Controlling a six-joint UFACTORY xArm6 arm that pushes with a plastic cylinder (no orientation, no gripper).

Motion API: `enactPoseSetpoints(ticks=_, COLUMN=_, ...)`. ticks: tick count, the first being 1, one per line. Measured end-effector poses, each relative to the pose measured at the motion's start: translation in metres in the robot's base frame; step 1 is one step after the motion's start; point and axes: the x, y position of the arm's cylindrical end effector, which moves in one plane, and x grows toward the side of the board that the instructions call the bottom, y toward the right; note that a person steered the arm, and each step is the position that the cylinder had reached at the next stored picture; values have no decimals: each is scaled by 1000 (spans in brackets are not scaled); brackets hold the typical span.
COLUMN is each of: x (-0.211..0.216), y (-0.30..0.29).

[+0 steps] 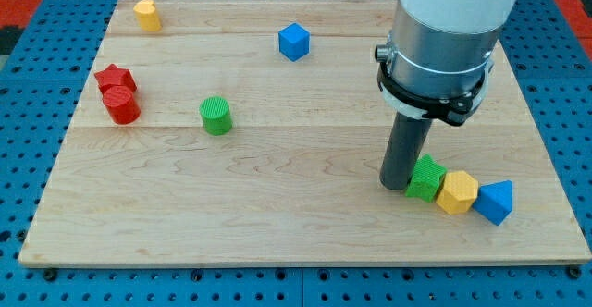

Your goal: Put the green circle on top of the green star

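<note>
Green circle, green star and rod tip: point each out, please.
green circle (215, 116), camera view, ribbed top face.
green star (427, 178), camera view, visible upper face.
my tip (399, 185), camera view, rod's lower end, beside the star.

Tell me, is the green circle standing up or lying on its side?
Standing up. The green circle shows its round flat face on top and ribbed sides running down to the board.
</note>
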Motion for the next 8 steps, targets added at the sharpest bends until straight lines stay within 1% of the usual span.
enactPoseSetpoints(ticks=1, x=0, y=-13)
enactPoseSetpoints(ticks=2, x=5, y=-124)
enactPoseSetpoints(ticks=3, x=3, y=-218)
enactPoseSetpoints(ticks=4, x=-50, y=-269)
enactPoseSetpoints(ticks=5, x=-85, y=-292)
enactPoseSetpoints(ticks=6, x=-97, y=-216)
enactPoseSetpoints(ticks=7, x=-89, y=-96)
enactPoseSetpoints(ticks=8, x=-88, y=-24)
